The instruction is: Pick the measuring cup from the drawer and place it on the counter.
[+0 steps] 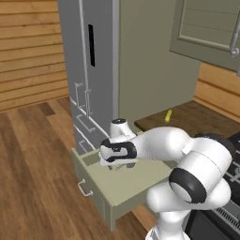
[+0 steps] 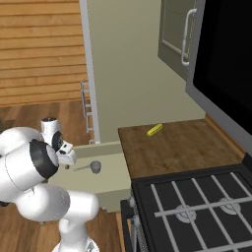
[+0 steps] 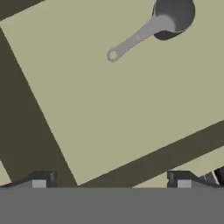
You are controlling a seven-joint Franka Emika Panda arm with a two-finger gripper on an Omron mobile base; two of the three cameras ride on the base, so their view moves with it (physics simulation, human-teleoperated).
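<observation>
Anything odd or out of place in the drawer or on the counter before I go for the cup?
Nothing stands out. The measuring cup lies flat in the open drawer; a banana rests on the counter.

The cup (image 2: 93,167) lay in the open drawer (image 2: 110,184), left of the surface (image 2: 172,150); a banana (image 2: 154,129) lay on the surface.

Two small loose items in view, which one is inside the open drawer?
The grey measuring cup: it lies on the drawer floor, handle pointing toward the gripper. The yellow banana lies up on the brown counter.
</observation>
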